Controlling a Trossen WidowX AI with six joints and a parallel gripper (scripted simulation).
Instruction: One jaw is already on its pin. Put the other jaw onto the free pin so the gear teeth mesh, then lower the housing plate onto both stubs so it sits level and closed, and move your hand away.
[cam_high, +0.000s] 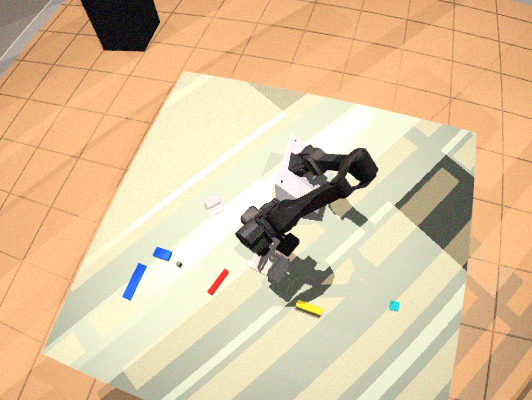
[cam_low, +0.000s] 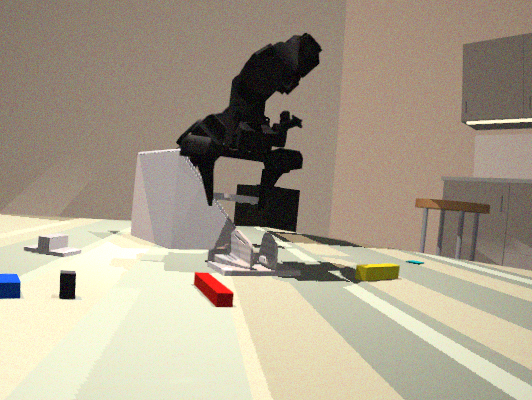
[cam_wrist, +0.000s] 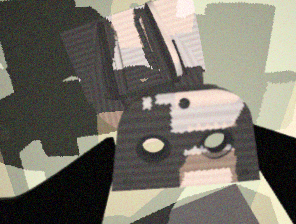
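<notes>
My gripper (cam_high: 273, 246) (cam_low: 235, 199) (cam_wrist: 178, 137) is shut on the grey housing plate (cam_low: 239, 198) (cam_wrist: 172, 120), one finger at each side. The plate looks nearly level in the exterior view and hangs above the pale base, apart from it. The wrist view shows two large holes and a small one in it. The base (cam_low: 240, 272) (cam_wrist: 80, 47) stands on the table with two jaws upright on it, one jaw (cam_low: 242, 249) at the left and another jaw (cam_low: 269, 250) at the right, in the exterior view. The pins and whether the teeth mesh cannot be made out.
A red bar (cam_high: 218, 282) (cam_low: 214, 290) and a yellow bar (cam_high: 309, 308) (cam_low: 377, 272) lie near the base. Blue blocks (cam_high: 162, 253) (cam_high: 135, 282), a small black block (cam_high: 179, 264) (cam_low: 67, 285), a pale stepped piece (cam_high: 213, 203) (cam_low: 53, 244) and a cyan square (cam_high: 394, 305) lie farther off.
</notes>
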